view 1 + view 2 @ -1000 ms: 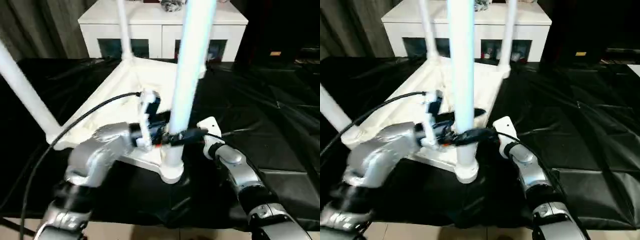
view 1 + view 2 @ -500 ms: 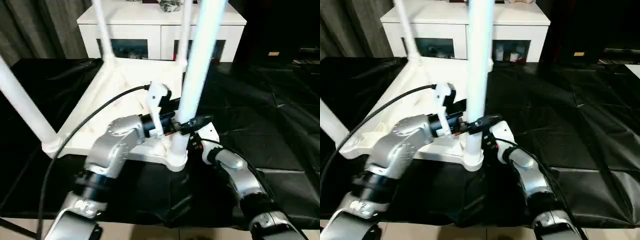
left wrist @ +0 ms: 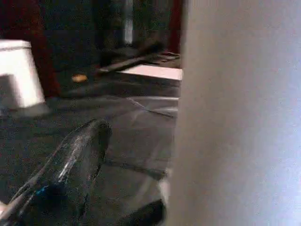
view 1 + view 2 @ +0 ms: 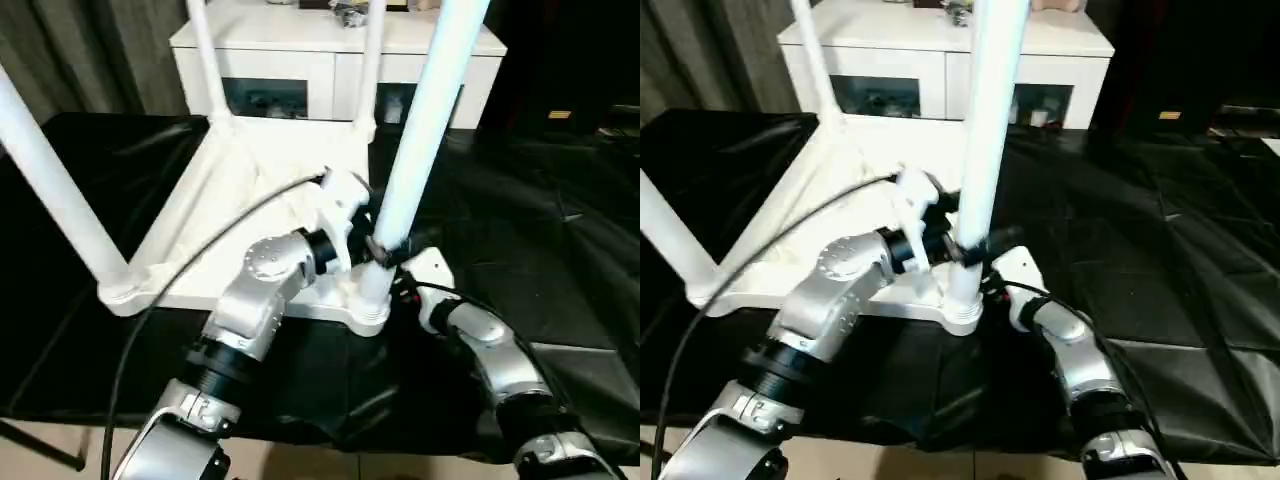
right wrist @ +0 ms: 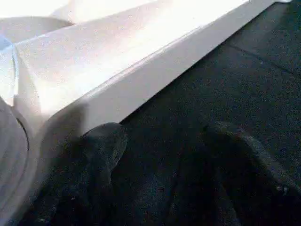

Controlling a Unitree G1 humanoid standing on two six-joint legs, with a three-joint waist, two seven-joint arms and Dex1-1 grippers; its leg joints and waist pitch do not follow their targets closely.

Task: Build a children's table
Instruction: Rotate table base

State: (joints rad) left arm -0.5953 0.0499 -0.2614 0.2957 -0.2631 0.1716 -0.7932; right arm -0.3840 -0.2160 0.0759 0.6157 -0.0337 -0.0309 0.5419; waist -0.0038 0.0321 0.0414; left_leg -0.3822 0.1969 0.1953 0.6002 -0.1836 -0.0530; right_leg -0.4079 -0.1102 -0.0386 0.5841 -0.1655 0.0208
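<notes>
The white children's table [image 4: 250, 160] lies upside down on black cloth, its four round legs pointing up. The near right leg [image 4: 420, 130] stands in its corner socket [image 4: 368, 305] and leans to the right. My left gripper [image 4: 385, 248] straddles this leg low down. It is open: in the left wrist view one black finger [image 3: 70, 165] stands clear of the leg [image 3: 235, 113]. My right gripper [image 5: 169, 150] is open and empty, low on the cloth beside the table's edge [image 5: 155, 70] and that socket.
A white low cabinet [image 4: 335, 60] with dark glass openings stands behind the table. Creased black cloth [image 4: 540, 220] spreads to the right. A black cable [image 4: 200, 250] runs along my left arm. The near left leg [image 4: 55, 180] rises at the picture's left.
The head view has shifted. My left gripper has come closer in on the near right leg's lower end, and that leg now leans further right. The right gripper stays by the corner socket.
</notes>
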